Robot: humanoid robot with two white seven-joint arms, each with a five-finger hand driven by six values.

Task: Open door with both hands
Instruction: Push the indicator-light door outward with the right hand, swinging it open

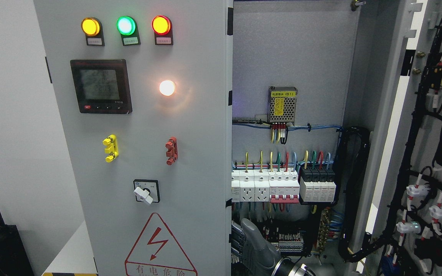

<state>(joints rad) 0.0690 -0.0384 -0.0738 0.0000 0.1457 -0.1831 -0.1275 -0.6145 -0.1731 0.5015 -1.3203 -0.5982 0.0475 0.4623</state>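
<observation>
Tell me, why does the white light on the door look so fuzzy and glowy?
In the head view, the white lamp is so bright it blows out, spreading a soft halo over the grey door; the meter screen looks washed-out too, its digits hard to read.

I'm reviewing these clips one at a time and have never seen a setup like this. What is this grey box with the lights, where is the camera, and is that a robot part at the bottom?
The single picture comes from a camera on a humanoid robot's head, looking at an electrical cabinet. The left door is closed and carries three lit lamps, yellow, green and red, a digital meter, a rotary switch and a high-voltage warning triangle. The right door is swung open, showing its wiring. Inside are a small power supply and a row of circuit breakers. The grey shape at the bottom is a robot hand at the closed door's edge. Which arm it belongs to isn't visible, and it holds nothing clearly.
</observation>
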